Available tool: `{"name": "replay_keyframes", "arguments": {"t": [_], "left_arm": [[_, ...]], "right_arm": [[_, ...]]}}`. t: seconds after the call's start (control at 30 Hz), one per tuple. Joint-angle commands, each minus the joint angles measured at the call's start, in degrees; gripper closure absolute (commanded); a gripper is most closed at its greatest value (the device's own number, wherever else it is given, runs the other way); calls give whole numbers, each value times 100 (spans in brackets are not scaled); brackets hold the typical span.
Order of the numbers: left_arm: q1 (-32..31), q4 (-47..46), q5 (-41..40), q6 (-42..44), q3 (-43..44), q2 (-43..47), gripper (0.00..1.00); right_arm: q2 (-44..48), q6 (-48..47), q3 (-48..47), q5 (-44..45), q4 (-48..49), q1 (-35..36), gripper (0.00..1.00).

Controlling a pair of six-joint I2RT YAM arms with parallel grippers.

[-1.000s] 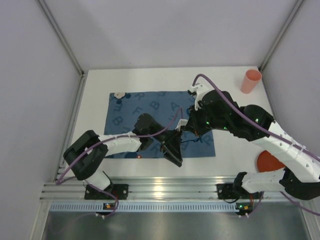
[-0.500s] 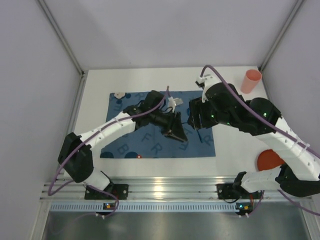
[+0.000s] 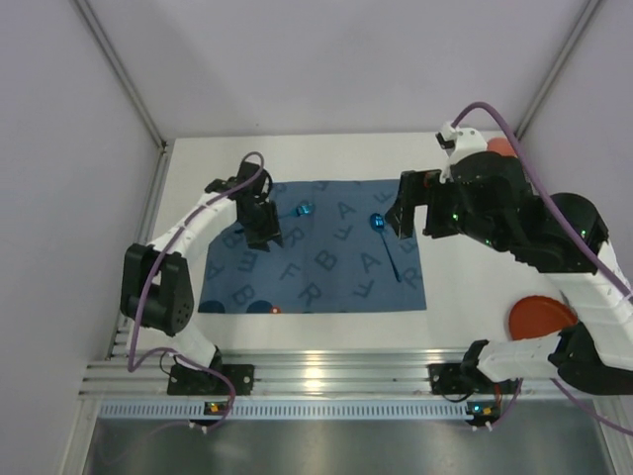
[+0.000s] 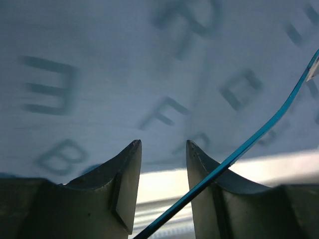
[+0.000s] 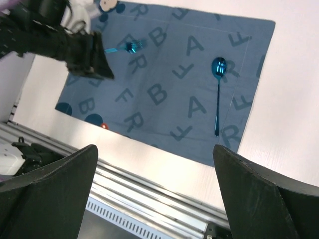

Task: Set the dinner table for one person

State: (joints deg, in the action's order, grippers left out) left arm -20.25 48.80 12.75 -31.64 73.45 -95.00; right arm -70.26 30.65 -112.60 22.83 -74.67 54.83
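The white dinner table (image 3: 465,287) carries a dark blue letter-printed placemat (image 3: 316,262). A blue spoon (image 3: 380,224) lies alone on the mat's right side, bowl toward the far edge; the right wrist view also shows the spoon (image 5: 218,67). My right gripper (image 3: 404,213) hangs above it, wide open and empty (image 5: 154,149). My left gripper (image 3: 267,233) is over the mat's far left part. It is shut on the thin handle of a blue fork (image 3: 305,210), which crosses one of its fingers (image 4: 209,179) in the left wrist view. The fork's tines (image 5: 134,46) stick out to the right.
A red plate (image 3: 539,317) sits on the table at the right, partly behind my right arm. An orange cup (image 3: 499,146) at the far right corner is mostly hidden by that arm. An aluminium rail (image 3: 316,371) runs along the near edge. Walls enclose three sides.
My right gripper opened, left the spoon on the mat and drew back to the right. My left arm swung from the mat's near middle to its far left, carrying the fork.
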Motion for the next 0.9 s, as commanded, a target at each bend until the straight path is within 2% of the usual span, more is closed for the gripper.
{"name": "replay_keyframes", "arguments": {"t": [0.0,0.13,0.17,0.2,0.23,0.27,0.3,0.6,0.77,0.87], "left_arm": [[530,534,-1932,158,345,271,100],[698,281,-3556,175,223,491,100],[707,132,-3752,176,153,544,92],[707,-9,-3893,158,39,588,81],[707,-411,-3981,236,-232,666,47],[707,-580,-4078,289,-356,676,10],[707,-660,-4096,316,-445,658,2],[698,-802,-4255,290,-1157,-27,2],[698,-863,-4027,333,-982,192,2],[698,-881,-3816,518,-657,-35,2]], "right_arm": [[-58,-42,176,-50,5,-121,1],[-120,-165,308,-243,76,-218,1],[-137,-252,326,-313,85,-305,1],[-189,-305,343,-419,102,-350,1],[-225,-340,352,-463,102,-402,1],[-260,-445,361,-525,102,-481,1],[-330,-490,352,-638,93,-525,1],[-462,-815,458,-956,181,-877,2],[-480,-921,484,-1079,243,-1053,2],[-454,-947,510,-1105,287,-1114,2]]}}
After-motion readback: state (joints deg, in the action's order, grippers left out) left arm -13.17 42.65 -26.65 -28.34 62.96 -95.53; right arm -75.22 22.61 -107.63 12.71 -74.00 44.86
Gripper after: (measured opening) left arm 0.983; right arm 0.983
